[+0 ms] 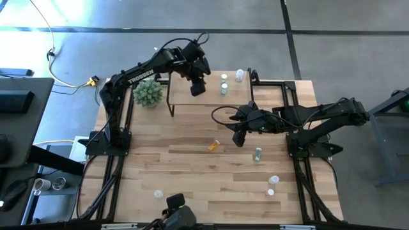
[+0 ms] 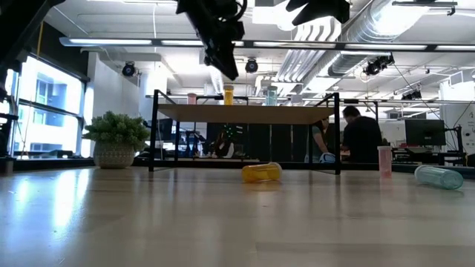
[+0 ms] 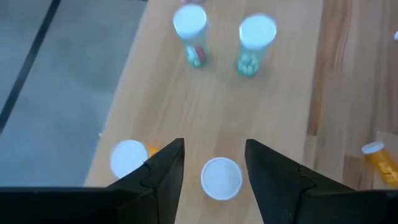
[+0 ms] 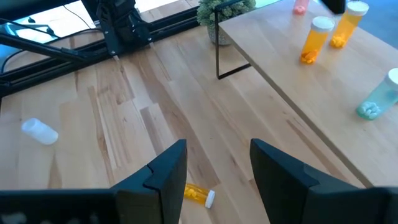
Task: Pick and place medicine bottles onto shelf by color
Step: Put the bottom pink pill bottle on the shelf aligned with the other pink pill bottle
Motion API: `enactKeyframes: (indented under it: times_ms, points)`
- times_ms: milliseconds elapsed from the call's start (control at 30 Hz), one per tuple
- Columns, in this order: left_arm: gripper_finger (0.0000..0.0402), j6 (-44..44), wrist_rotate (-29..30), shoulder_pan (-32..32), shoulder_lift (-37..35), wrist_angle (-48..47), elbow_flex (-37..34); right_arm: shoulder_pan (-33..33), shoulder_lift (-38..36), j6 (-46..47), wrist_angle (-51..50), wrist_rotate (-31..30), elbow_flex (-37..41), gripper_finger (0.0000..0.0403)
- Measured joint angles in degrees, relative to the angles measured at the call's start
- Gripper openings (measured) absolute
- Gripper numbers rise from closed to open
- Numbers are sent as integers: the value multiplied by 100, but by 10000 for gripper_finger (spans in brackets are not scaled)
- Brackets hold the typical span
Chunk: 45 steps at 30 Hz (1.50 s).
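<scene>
A: Worst outcome from here, going from the biggest item down?

B: On the worktop (image 1: 192, 172), nothing urgent. Most loose medicine bottles lie well apart from one another, so little chance of a chain knock. On the shelf (image 1: 192, 102), more crowded. Could topple a standing bottle off the edge if the left arm lifts away at a slant. Likely to clip the white-capped bottle (image 3: 221, 178) sitting between the left jaws, or its orange neighbour (image 3: 129, 158) just beside it. Farther along the shelf, a red-pill bottle (image 3: 189, 28) and a green-pill bottle (image 3: 257, 34), clear of any straight lift.

A: And on the right side?

B: Hovering over the fallen orange bottle (image 4: 198, 195), which lies on its side on the worktop, near the shelf front. Round body, so probably rolls if pinched off-centre or nudged on the way down. Needs a square approach across the barrel.

A: State of the left jaws?

B: Parted, straddling that white cap on the shelf top. Sliver of wood visible on one side of the cap; cannot tell about contact on the other. Judged as not gripping.

A: Right jaws?

B: Parted as well, empty, touching nothing. Plain wood between them, orange bottle below and slightly to one side.

A: Sorting check?

B: Orange beside orange at that end of the shelf, judging by the right wrist view. Looks consistent so far.
</scene>
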<state>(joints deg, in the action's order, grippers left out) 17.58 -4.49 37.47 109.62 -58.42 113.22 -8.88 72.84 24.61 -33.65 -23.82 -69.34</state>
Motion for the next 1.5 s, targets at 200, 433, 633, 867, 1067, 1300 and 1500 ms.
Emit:
enactKeyframes:
  times_ms: [200,433,633,867,1067,1300,1500]
  points:
    - [161,0,4,0,-24,-514,522,-1,0,64,1,2,0,165]
    - [161,-90,0,-143,-392,-852,591,-15,0,92,-2,124,0,165]
    - [161,-365,-487,-474,-944,-928,83,-15,0,95,-41,281,0,165]
    - [161,-693,-704,-1196,-1850,-122,-1304,-15,-59,96,-133,281,0,165]
    - [161,-1097,-682,-1791,-2681,833,-2689,-15,-243,304,-282,289,2,165]
    - [161,-1785,-581,-2464,-3503,1927,-4140,-231,-511,851,-993,305,2,165]
    - [161,-2278,117,-3210,-3906,2677,-5053,-852,-506,1646,-1775,89,60,165]
